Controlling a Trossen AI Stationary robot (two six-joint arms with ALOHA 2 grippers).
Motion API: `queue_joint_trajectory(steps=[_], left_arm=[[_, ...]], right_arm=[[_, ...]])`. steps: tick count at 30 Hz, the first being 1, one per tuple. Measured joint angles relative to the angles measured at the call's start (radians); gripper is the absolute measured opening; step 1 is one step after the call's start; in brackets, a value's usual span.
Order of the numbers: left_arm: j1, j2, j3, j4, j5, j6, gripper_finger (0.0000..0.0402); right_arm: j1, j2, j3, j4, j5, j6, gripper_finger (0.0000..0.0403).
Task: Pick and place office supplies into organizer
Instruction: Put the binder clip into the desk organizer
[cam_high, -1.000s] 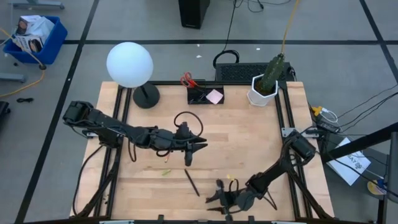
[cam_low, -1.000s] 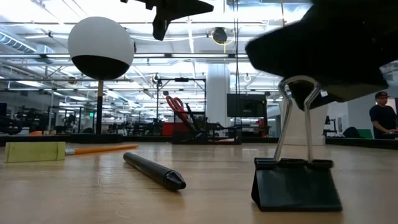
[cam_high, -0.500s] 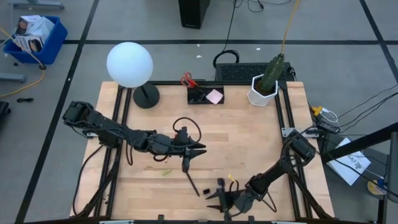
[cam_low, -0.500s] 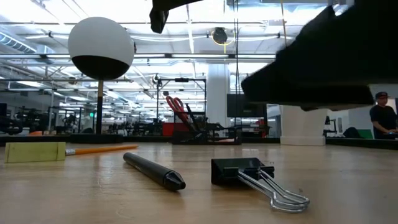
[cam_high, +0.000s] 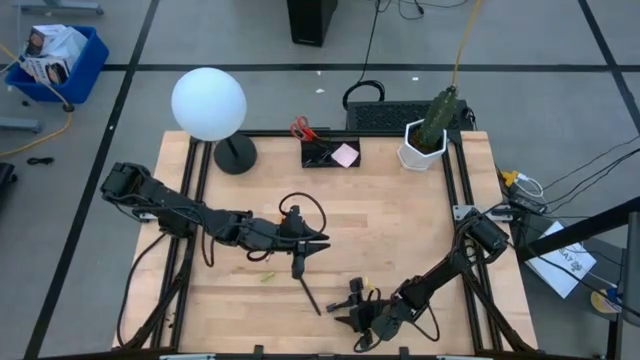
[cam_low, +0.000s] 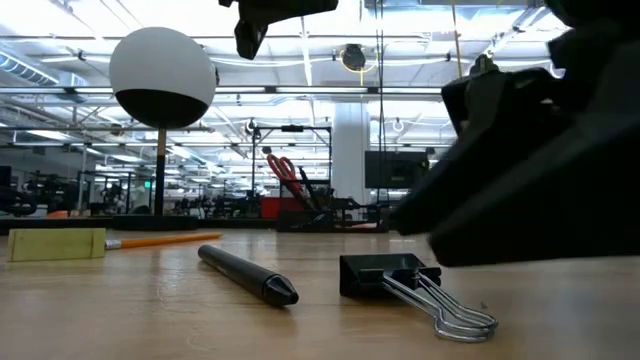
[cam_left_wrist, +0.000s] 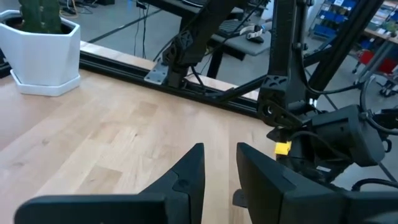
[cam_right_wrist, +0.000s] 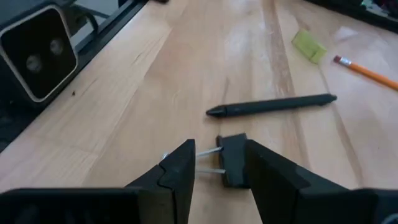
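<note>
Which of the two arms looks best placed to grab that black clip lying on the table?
The right. Its gripper hangs part open, low and just beside the clip. The left gripper is high above the table instead.

- We see a pale wooden table top, smooth, with visible grain and a soft sheen.
- We see a black binder clip with a matt body and shiny silver wire handles.
- We see a slim black pen, matt, plastic by the look of it.
- We see a white hexagonal plant pot, smooth and slightly glossy.
- We see a white globe lamp, smooth and matt.
</note>
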Motion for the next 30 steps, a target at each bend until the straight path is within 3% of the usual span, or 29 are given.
queue_joint_trajectory(steps=[9,14,30], left_arm=[[0.0,0.0,0.0,-0.002,0.0,0.0,0.0097],[0.0,0.0,0.0,-0.003,-0.001,0.0,0.0097],[0.0,0.001,0.0,-0.006,-0.001,-0.004,0.0097]], right_arm=[[-0.045,0.0,0.0,-0.019,-0.015,-0.03,0.013],[-0.082,-0.002,0.001,-0.047,-0.134,-0.012,0.013],[-0.186,-0.006,-0.003,-0.132,-0.299,0.296,0.012]])
